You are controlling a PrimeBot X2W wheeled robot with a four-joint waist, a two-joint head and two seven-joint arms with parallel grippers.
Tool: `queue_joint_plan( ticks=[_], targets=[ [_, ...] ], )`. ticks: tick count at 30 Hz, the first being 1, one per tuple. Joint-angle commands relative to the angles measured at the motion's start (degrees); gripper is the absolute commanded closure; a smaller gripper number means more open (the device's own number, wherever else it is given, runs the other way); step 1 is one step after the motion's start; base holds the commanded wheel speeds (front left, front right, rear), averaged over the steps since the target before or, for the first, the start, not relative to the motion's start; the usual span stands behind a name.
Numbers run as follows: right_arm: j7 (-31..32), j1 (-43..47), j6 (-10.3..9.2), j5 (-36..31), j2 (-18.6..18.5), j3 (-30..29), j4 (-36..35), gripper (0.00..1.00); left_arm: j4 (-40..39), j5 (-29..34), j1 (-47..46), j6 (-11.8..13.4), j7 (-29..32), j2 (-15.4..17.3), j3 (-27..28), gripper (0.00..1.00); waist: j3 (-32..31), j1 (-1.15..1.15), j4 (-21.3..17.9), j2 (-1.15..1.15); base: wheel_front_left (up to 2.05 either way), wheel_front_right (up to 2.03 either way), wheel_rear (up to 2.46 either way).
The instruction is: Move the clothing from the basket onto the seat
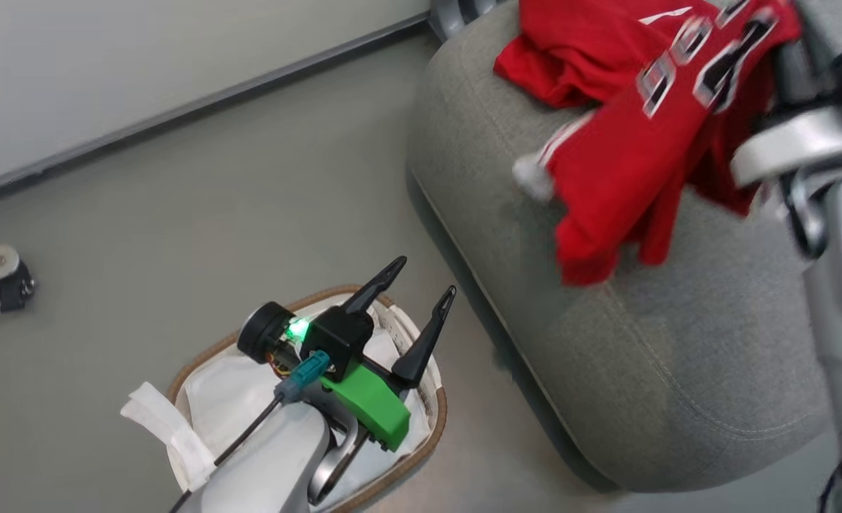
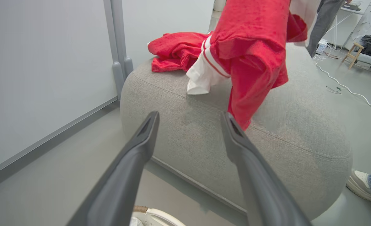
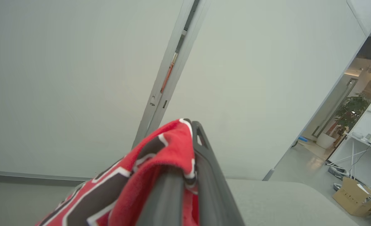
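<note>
Clamping a fold of the clothing (image 3: 135, 175), the right gripper (image 3: 193, 128) has its two dark fingers pressed together, with red cloth bearing black, white-edged numerals draped over them. In the head view this red cloth hangs from the 2 o'clock corner and trails down over the seat (image 1: 677, 356); I cannot tell whether its lower end touches the grey cushion. In the left wrist view more of the clothing, red with white bands, lies crumpled on the seat at 10 o'clock of the hanging part.

The left gripper (image 1: 426, 276) stands spread wide and holds nothing. Its fingers aim toward 1 o'clock, and it is poised over the basket (image 1: 200, 356) at 7 o'clock in the head view. Inside the basket the white lining (image 1: 229, 385) shows. The seat sits at 2 o'clock of the basket, near it on the grey floor (image 1: 179, 214). A person's shoe (image 2: 359, 183) rests on the floor at 4 o'clock in the left wrist view.
</note>
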Motion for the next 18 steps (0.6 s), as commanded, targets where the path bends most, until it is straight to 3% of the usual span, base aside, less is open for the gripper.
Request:
queue_joint_plan(
  ticks=[1, 6, 13, 18],
  targets=[
    [-0.13, -3.04, -0.08, -0.53, -1.38, 0.03, 0.47, 1.00, -0.25, 0.64, -1.34, -0.15, -0.04, 0.94, 0.33, 0.00, 5.65, 0.00, 3.90, 0.00, 0.00, 0.00, 0.00],
    [-0.13, -14.53, -0.08, -0.68, -7.72, -0.87, 2.93, 1.00, -1.35, 1.87, -3.16, -0.15, -0.04, 2.14, 1.56, 0.00, 9.90, 0.00, 6.39, 0.00, 0.00, 0.00, 0.00],
    [-0.05, -26.74, -0.08, -4.12, -14.93, -8.24, 9.88, 1.00, -3.45, 3.09, -5.73, -0.15, -0.04, 2.41, 3.50, 0.00, 16.00, 0.00, 9.02, 0.00, 0.00, 0.00, 0.00],
    [-0.09, -27.45, -0.08, -7.14, -16.05, -10.76, 14.33, 1.00, -5.09, 3.87, -6.67, -0.15, -0.04, 3.52, 5.31, 0.00, 20.20, 0.00, 9.64, 0.00, 0.00, 0.00, 0.00]
  ],
)
